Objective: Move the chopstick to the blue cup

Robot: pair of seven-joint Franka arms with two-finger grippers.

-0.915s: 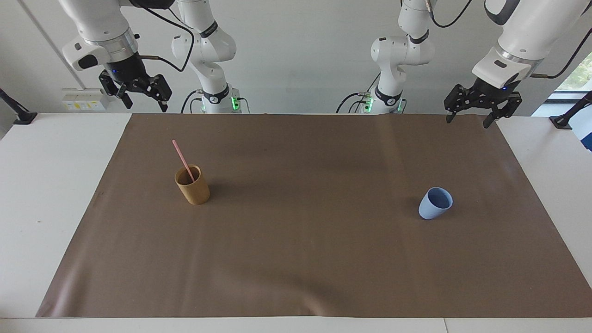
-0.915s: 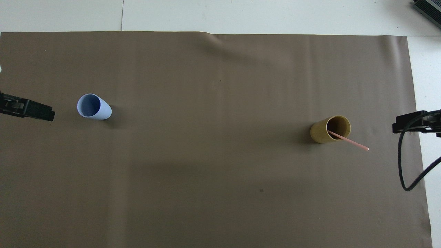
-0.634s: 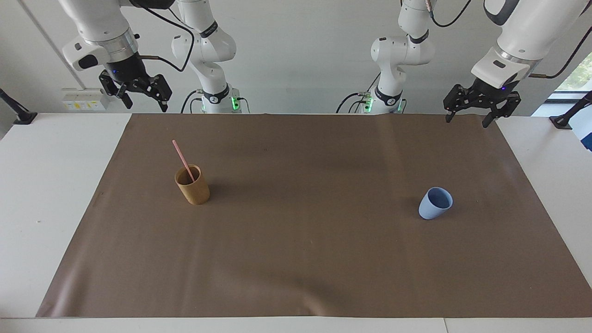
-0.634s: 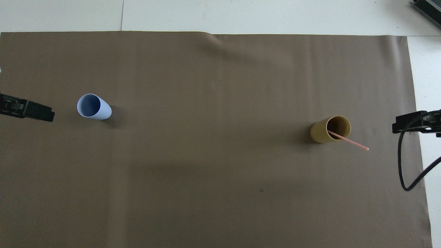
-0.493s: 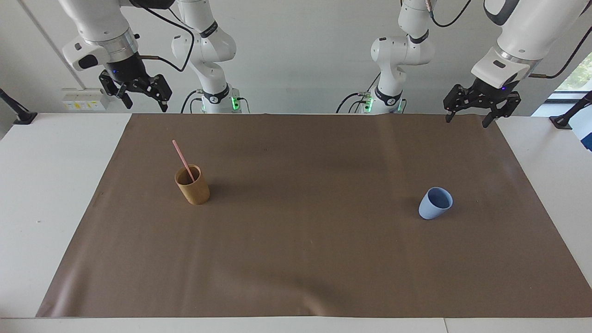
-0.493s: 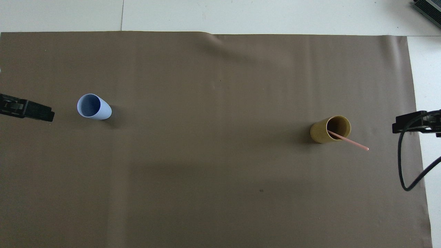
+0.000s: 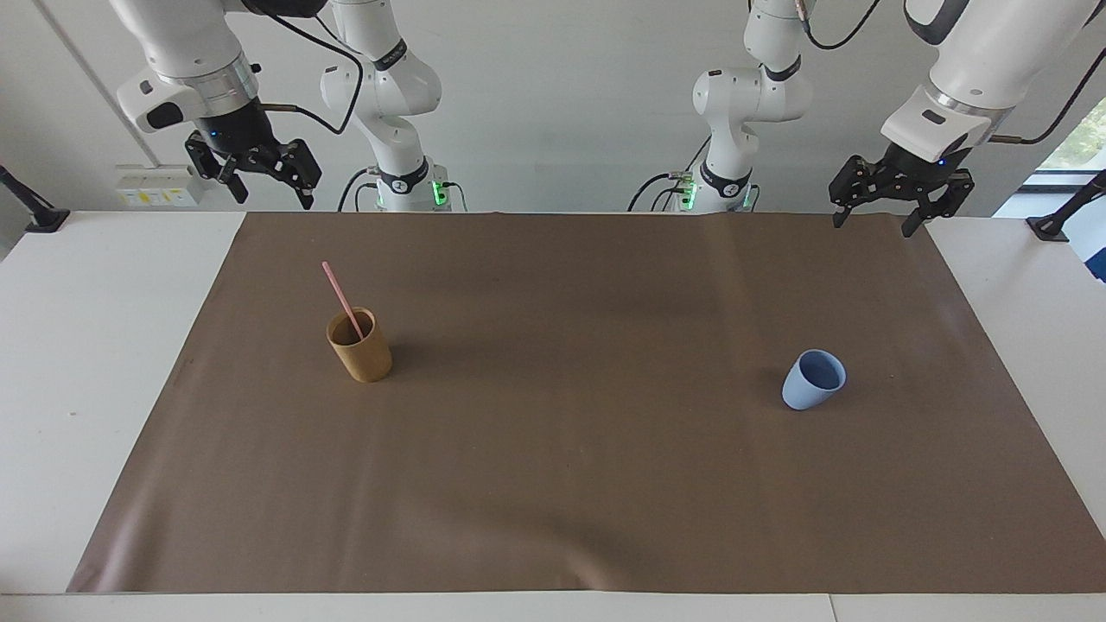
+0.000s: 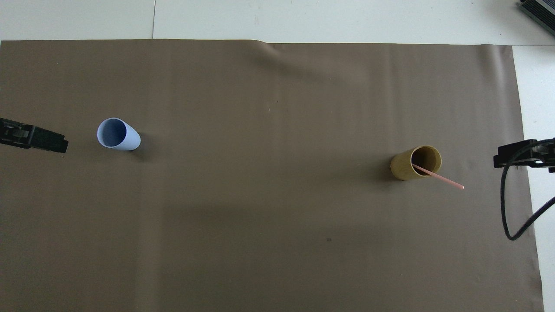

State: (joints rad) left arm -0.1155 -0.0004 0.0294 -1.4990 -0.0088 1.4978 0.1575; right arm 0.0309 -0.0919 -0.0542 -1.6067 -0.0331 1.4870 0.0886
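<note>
While both arms wait up high, left gripper (image 7: 874,220) and right gripper (image 7: 270,192) spread wide and empty, the chopstick (image 7: 341,300) leans in the tan cup (image 7: 360,346), well apart from the blue cup (image 7: 812,380).

Two glossy white arms (image 7: 380,78), black cables, green base lights, black skeletal claws (image 7: 263,186).

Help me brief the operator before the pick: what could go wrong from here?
The chopstick leans in the tan cup, so a pull along the wrong line may tip that cup. The blue cup stands upright on its flat base and might tip when the stick drops in. It stands at the left arm's end, so a handover may slip.
</note>
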